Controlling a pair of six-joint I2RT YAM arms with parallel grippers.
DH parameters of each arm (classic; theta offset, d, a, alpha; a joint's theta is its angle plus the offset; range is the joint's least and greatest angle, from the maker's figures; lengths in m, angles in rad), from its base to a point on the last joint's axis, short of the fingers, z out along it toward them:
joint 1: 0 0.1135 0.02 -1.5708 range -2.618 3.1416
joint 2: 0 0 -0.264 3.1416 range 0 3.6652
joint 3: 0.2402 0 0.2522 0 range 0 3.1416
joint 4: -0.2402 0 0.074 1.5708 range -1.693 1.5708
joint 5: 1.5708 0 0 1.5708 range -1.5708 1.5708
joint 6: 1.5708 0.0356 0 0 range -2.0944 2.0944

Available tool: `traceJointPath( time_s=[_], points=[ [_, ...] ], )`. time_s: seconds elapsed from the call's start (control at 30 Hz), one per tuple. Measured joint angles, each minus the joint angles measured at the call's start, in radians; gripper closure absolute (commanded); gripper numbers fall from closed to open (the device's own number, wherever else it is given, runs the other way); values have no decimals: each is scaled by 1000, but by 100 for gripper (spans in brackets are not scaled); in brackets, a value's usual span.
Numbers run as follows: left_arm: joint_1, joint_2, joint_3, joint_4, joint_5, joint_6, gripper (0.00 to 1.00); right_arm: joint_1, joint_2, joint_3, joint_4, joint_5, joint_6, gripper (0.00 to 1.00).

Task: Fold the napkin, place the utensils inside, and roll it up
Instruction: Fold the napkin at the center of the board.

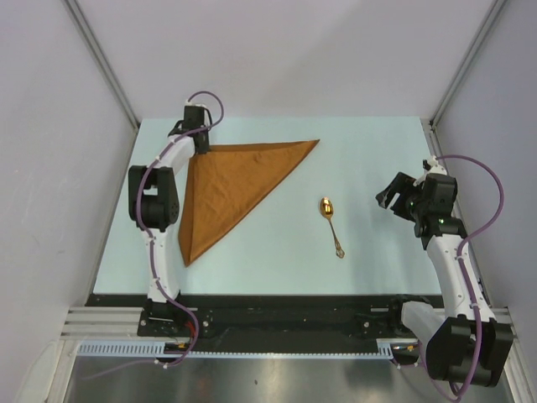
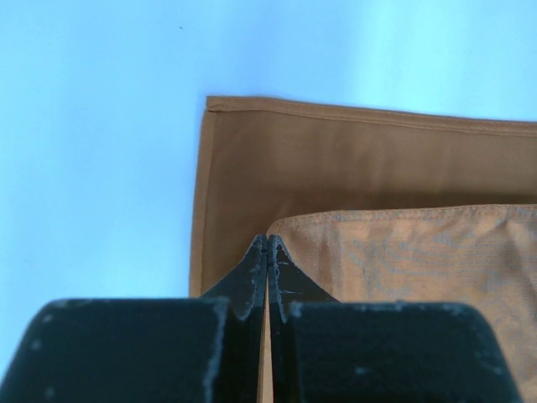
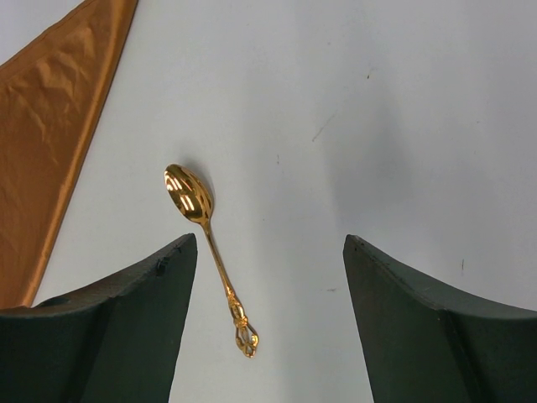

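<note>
The rust-orange napkin (image 1: 226, 189) lies folded into a triangle on the left half of the table. My left gripper (image 1: 199, 144) is at its far left corner, jaws shut on the corner of the upper layer. In the left wrist view the fingertips (image 2: 268, 239) meet at that corner, with a sliver of cloth between them, and the lower layer of the napkin (image 2: 336, 159) shows beyond. The gold spoon (image 1: 330, 222) lies on the table right of the napkin, bowl away from me. My right gripper (image 1: 394, 195) is open and empty, above and right of the spoon (image 3: 210, 252).
The pale blue table (image 1: 277, 269) is bounded by white walls at the back and both sides. A black rail (image 1: 277, 315) runs along its near edge by the arm bases. A tip of the napkin shows in the right wrist view (image 3: 50, 126).
</note>
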Motion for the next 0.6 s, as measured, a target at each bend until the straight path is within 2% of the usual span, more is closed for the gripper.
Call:
traceJointPath(
  time_s=[0.6],
  points=[
    [26,134,173,-26,23,40,100,0,20,0,3,0,0,24]
  ],
)
